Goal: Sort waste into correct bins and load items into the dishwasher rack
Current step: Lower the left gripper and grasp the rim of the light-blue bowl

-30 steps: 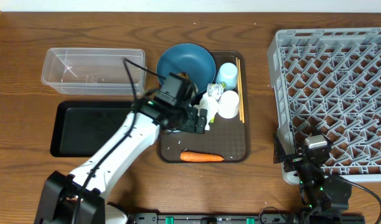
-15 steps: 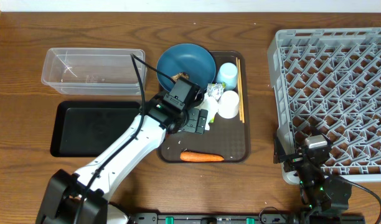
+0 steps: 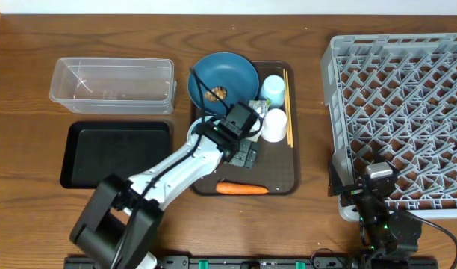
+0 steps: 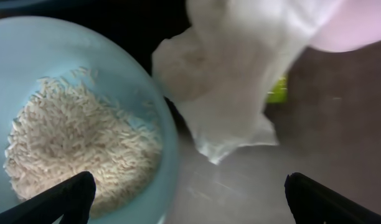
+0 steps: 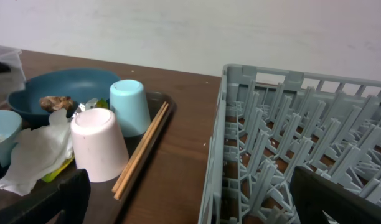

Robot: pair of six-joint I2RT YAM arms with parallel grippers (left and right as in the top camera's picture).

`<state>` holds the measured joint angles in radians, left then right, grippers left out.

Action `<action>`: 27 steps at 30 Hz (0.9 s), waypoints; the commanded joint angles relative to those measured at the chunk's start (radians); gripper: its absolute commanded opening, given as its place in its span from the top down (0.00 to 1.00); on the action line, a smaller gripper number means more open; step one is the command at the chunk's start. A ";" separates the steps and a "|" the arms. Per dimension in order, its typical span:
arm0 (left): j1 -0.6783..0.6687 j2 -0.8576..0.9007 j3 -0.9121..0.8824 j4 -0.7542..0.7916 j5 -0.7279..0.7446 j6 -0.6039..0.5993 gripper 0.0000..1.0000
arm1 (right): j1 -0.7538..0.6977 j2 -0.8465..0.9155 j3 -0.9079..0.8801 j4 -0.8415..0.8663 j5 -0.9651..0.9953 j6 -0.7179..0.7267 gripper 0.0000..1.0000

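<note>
My left gripper (image 3: 247, 154) hangs open low over the brown serving tray (image 3: 284, 176). In the left wrist view its fingertips straddle the rim of the small pale blue bowl (image 4: 167, 127), which holds white rice (image 4: 78, 149), and a crumpled napkin (image 4: 234, 81) lies just ahead. The dark blue bowl (image 3: 222, 75) holds a brown lump (image 3: 216, 93). The light blue cup (image 3: 273, 90), white cup (image 3: 274, 125), chopsticks (image 3: 287, 108), wrapper (image 3: 257, 107) and carrot (image 3: 242, 188) are on the tray. My right gripper (image 5: 190, 199) stands open, empty, beside the rack (image 3: 400, 112).
The clear tub (image 3: 113, 84) and the black tray (image 3: 116, 153) sit left of the serving tray. My left arm crosses the black tray's right corner. The rack's near left wall (image 5: 215, 162) stands close to the right gripper.
My left gripper has moved down lower over the serving tray, uncovering more of the brown lump in the dark blue bowl. The right arm has not moved.
</note>
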<state>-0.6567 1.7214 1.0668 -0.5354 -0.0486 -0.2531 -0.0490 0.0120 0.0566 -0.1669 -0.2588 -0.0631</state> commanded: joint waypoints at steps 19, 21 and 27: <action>-0.001 0.057 0.009 0.051 -0.074 0.017 0.17 | -0.004 -0.003 -0.003 -0.001 -0.004 -0.013 0.01; -0.001 0.057 0.003 0.051 -0.076 0.018 0.17 | -0.004 -0.003 -0.003 -0.001 -0.004 -0.013 0.01; -0.001 0.058 -0.012 0.039 -0.076 0.024 0.19 | -0.004 -0.003 -0.003 -0.001 -0.004 -0.013 0.01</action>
<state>-0.6567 1.7741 1.0664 -0.4866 -0.1097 -0.2371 -0.0490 0.0120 0.0566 -0.1669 -0.2588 -0.0631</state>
